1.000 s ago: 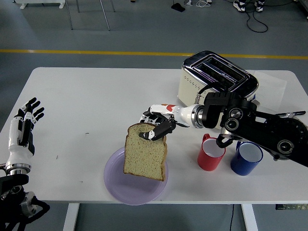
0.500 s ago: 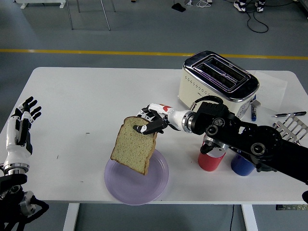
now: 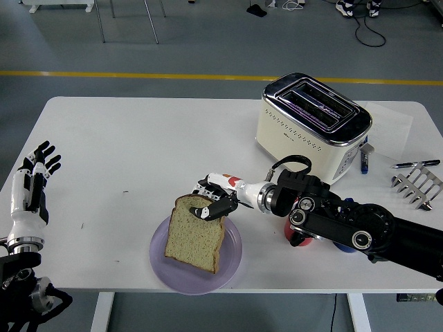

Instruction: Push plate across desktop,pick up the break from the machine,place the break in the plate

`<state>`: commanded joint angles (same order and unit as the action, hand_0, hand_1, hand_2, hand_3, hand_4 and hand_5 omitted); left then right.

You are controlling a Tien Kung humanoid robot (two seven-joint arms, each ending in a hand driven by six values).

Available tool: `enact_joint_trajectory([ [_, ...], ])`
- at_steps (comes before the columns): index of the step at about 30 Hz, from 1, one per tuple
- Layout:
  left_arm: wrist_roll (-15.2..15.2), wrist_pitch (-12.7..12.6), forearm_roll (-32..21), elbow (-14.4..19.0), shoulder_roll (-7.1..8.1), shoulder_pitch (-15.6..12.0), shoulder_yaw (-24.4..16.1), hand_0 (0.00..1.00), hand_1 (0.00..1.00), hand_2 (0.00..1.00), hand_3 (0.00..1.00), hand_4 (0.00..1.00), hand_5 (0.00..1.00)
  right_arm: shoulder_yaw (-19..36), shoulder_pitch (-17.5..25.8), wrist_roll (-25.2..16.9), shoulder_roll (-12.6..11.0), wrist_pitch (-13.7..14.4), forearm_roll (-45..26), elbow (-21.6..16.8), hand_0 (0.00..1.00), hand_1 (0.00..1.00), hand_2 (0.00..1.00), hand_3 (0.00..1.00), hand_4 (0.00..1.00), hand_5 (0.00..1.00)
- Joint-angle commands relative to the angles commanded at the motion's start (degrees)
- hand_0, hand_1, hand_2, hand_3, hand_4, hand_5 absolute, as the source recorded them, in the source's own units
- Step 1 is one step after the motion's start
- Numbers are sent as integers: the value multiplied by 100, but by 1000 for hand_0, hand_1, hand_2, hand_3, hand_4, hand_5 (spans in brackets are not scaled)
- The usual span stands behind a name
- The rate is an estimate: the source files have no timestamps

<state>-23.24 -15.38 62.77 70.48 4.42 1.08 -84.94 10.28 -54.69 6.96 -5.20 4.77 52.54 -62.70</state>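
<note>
A slice of brown bread [image 3: 195, 232] leans on the purple plate [image 3: 232, 256] near the table's front edge, its lower edge touching the plate. My right hand [image 3: 213, 200] pinches the slice's top crust, with the black forearm reaching in from the right. The cream and chrome toaster [image 3: 311, 126] stands at the back right with empty slots. My left hand [image 3: 33, 181] rests at the left edge, fingers spread and holding nothing.
A red mug [image 3: 302, 238] and a blue mug [image 3: 346, 245] sit behind my right forearm, mostly hidden. A metal toast rack [image 3: 417, 184] and a pen [image 3: 414, 164] lie at the far right. A marker [image 3: 364, 159] lies beside the toaster.
My right hand has carried the bread leftward and then lowered it until it touches the plate. The forearm dropped in front of the mugs. The left hand stayed still.
</note>
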Motion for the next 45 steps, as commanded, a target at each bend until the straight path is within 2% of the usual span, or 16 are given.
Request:
enact_joint_trajectory([
  [3, -6, -5, -16, -16, -8, -26, 16, 758, 767, 842, 815, 511, 857, -55, 92, -261, 73, 5, 159, 136, 237, 299, 372, 415, 286, 140],
  [4, -7, -6, -19, -21, -9, -30, 20, 759, 767, 842, 815, 508, 857, -65, 108, -299, 89, -8, 191, 168, 321, 395, 440, 475, 279, 207],
  [9, -23, -17, -33, -25, -14, -59, 41, 759, 767, 842, 815, 508, 857, -126, 153, -479, 213, 23, 216, 379, 321, 395, 440, 475, 279, 207],
  [10, -31, -20, -37, -26, -19, -63, 51, 760, 764, 847, 814, 499, 849, -147, 155, -562, 273, 49, 306, 494, 405, 465, 493, 526, 349, 281],
  [15, -46, -27, -52, -20, -41, -70, 83, 760, 764, 847, 814, 499, 849, -217, 175, -834, 421, 229, 607, 823, 405, 465, 493, 526, 349, 281],
  [16, -46, -27, -51, -19, -42, -71, 84, 764, 768, 850, 815, 490, 847, -224, 179, -851, 429, 235, 623, 844, 484, 564, 558, 647, 456, 280],
  [20, -46, -27, -54, -23, -35, -83, 92, 764, 768, 850, 815, 490, 847, -321, 204, -905, 485, 237, 910, 1019, 484, 564, 558, 647, 456, 280],
  [22, -50, -29, -68, -14, -31, -107, 103, 768, 770, 853, 816, 487, 845, -358, 220, -922, 510, 348, 1134, 1118, 547, 607, 594, 730, 485, 284],
  [27, -54, -38, -148, -24, -7, -121, 196, 768, 770, 853, 816, 487, 845, -390, 271, -1092, 520, 733, 1387, 1365, 547, 607, 594, 730, 485, 284],
  [28, -54, -38, -156, -25, -4, -120, 203, 777, 776, 859, 818, 476, 834, -391, 275, -1107, 520, 770, 1396, 1382, 667, 690, 648, 811, 550, 275],
  [32, -61, -26, -211, 9, 63, -35, 285, 777, 776, 859, 818, 476, 834, -445, 307, -1237, 520, 1028, 1810, 1646, 667, 690, 648, 811, 550, 275],
  [33, -62, -26, -207, 20, 63, -26, 268, 777, 776, 859, 818, 476, 834, -458, 314, -1261, 520, 1039, 1919, 1671, 667, 690, 648, 811, 550, 275],
  [34, -62, -27, -203, 27, 63, -22, 254, 781, 815, 861, 821, 468, 828, -468, 319, -1280, 520, 1038, 1998, 1680, 771, 771, 753, 884, 637, 276],
  [39, -66, -31, -190, 36, 58, -56, 200, 781, 815, 861, 821, 468, 828, -500, 344, -1322, 520, 909, 2426, 1683, 771, 771, 753, 884, 637, 276],
  [40, -68, -34, -187, 34, 54, -65, 189, 783, 801, 863, 817, 457, 828, -495, 348, -1335, 520, 893, 2483, 1686, 873, 823, 855, 924, 704, 317],
  [45, -82, -40, -180, 19, 41, -43, 166, 783, 801, 863, 817, 457, 828, -399, 327, -1427, 520, 975, 2573, 1660, 873, 823, 855, 924, 704, 317],
])
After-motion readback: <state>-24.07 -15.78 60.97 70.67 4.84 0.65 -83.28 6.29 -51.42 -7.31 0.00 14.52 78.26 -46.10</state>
